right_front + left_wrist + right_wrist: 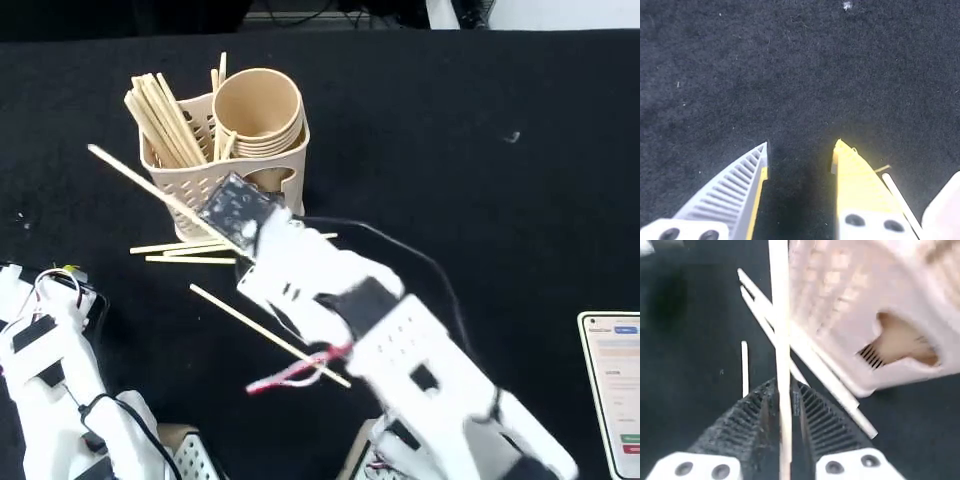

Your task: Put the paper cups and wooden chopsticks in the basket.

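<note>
Chopsticks (160,118) stand bundled in the left part of the basket (200,185), which sits toward the far left of the black surface (480,180). Stacked cups (258,105) fill the basket's right part, mouths up.

The right gripper (238,212) is just in front of the basket's near wall. Its dark ribbed fingers (752,415) are clenched on a held stick (140,178). This stick passes between the fingers and slants out leftward, crossing in front of the basket's near-left corner, with its far end beyond the basket's left side. From the right wrist, the basket's perforated wall shows close beside the stick.

Loose sticks (185,250) lie flat on the surface just in front of the basket, side by side and roughly parallel to the near edge. A lone stick (250,322) lies diagonally closer to the near edge, one end under the right arm (400,350).

The left arm (50,370) is at the near-left corner. The left gripper (801,144) hangs over bare surface with its fingers released, one grey and ribbed, the other yellow. A plain gap lies between them with nothing in it.

A phone (612,380) lies at the right edge.
</note>
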